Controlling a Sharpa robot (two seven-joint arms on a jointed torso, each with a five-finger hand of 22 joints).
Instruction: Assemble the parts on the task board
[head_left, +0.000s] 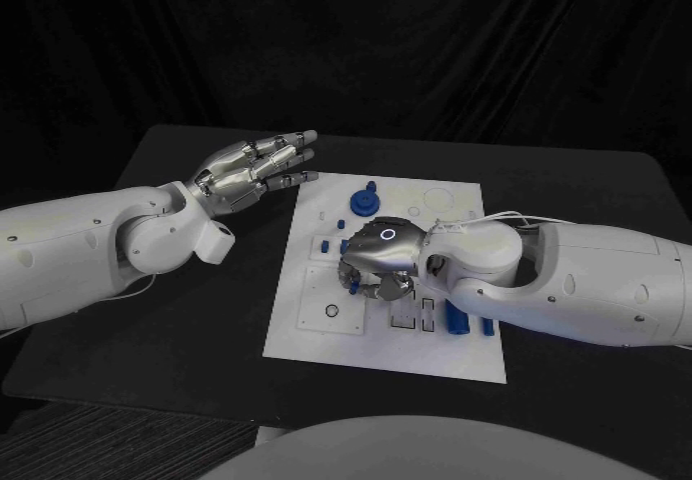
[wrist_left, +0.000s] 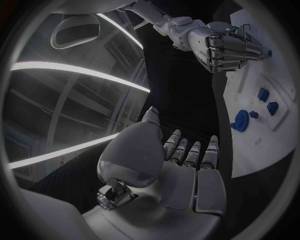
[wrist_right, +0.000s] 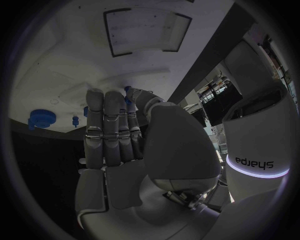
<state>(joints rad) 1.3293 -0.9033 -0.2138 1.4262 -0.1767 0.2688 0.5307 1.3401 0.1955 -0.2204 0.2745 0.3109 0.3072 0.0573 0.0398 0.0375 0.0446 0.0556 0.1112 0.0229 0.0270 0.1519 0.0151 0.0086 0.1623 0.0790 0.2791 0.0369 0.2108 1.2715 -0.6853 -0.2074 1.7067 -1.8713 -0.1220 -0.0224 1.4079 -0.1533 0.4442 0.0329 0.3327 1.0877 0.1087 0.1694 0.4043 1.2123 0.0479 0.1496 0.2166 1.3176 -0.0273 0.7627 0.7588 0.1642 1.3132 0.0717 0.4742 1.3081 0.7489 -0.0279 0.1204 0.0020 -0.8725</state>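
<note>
The left hand (head_left: 257, 170) hangs above the black table (head_left: 173, 330) just off the far left corner of the task board (head_left: 325, 335), palm flat, its silver fingers stretched out straight side by side and holding nothing; from its own wrist camera the same hand (wrist_left: 181, 165) shows a smooth, rounded metal thumb base and ridged, segmented fingers reaching out over the dark surface. The right hand (head_left: 378, 255) is down over the middle of the board, its polished domed back uppermost with a small lit ring on it, its fingers bent downward towards the plate. In the right wrist view the fingers (wrist_right: 106, 130) lie close together, pointing at the white surface, and a small blue part (wrist_right: 128, 92) peeks out at the fingertips beside the thumb; whether it is actually pinched there I cannot tell. The board itself is a flat, matt white rectangular plate with shallow round and slotted recesses. A blue gear-like part (head_left: 365, 202) with a knob stands near its far edge, smaller blue pieces (head_left: 335, 223) lie just beside it, and a longer blue cylinder (head_left: 456, 320) lies near the right forearm (head_left: 577, 285), whose shell is smooth and white.
</note>
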